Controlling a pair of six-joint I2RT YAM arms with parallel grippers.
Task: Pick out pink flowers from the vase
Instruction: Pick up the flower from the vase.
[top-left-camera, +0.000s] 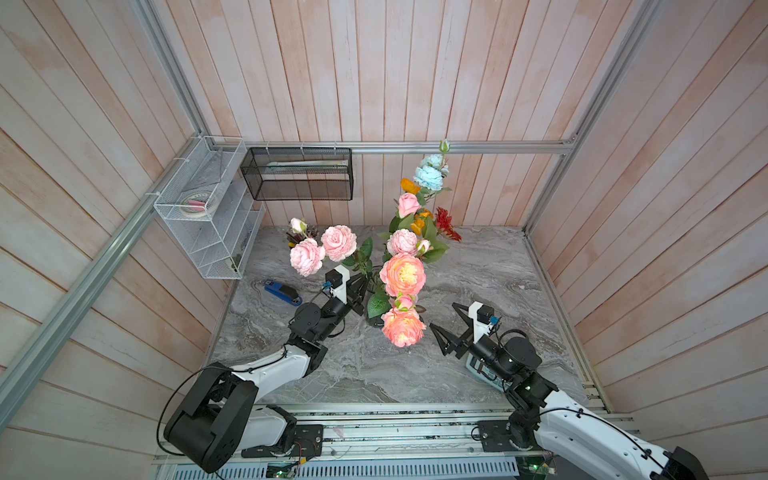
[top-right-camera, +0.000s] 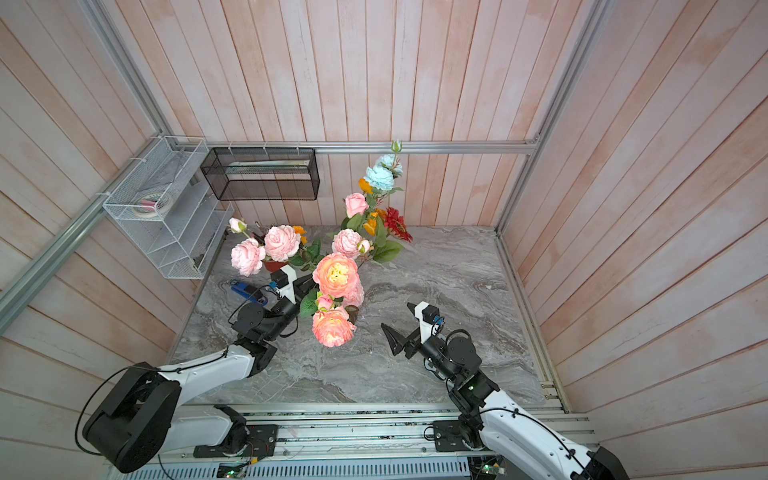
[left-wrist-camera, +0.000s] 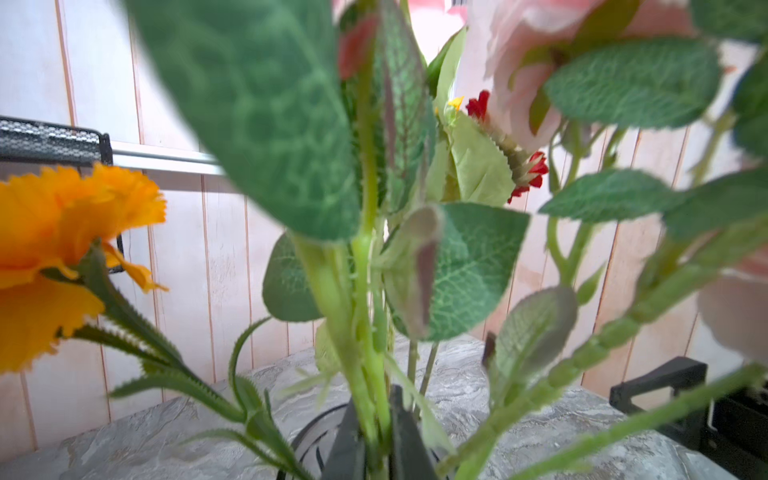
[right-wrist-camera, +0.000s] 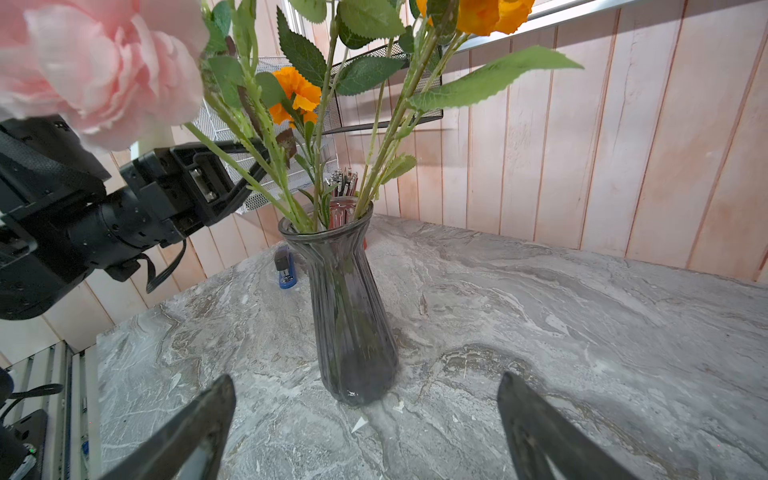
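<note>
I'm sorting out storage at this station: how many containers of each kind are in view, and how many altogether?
Wall baskets: 2, the white wire basket and the black mesh basket
Glass vase: 1
Red pencil cup: 1
Total: 4

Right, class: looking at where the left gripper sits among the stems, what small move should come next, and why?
Probably lift the left gripper straight up. Its jaws look closed on a green stem just above the vase rim, so rising should draw it out. The right gripper stands open, apart from the vase, not holding it, so go slowly.
</note>
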